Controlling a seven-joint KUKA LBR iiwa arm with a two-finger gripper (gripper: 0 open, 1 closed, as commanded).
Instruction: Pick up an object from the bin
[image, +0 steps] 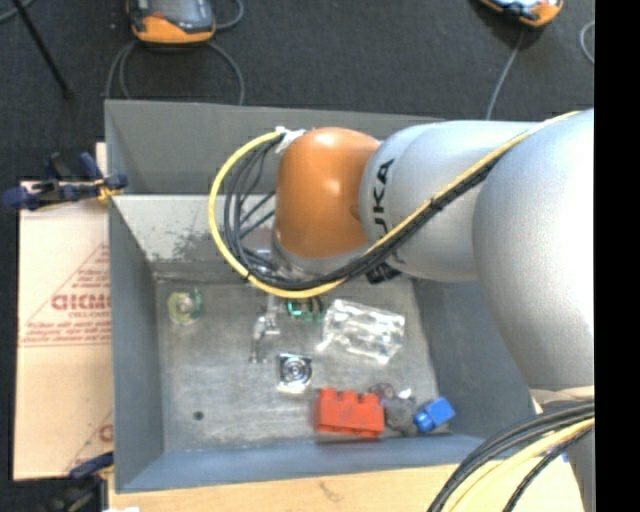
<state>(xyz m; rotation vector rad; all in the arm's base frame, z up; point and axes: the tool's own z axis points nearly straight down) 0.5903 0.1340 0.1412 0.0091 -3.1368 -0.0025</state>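
**What's sitting in the bin (135, 330) right now**

Shiny round metal bit (293, 371) lies about mid-floor. Clear crinkly plastic piece (362, 328) is at 2 o'clock from it, a little apart. Red block (350, 412) lies flat at 5 o'clock, with a small blue piece (434, 414) near it at 4. Pale green see-through round thing (185, 305) sits alone at 10 o'clock.

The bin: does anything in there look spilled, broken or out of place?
Nothing stands out. A red block, blue piece, clear plastic and shiny metal part lie loose in the bin; only its back wall looks scuffed.
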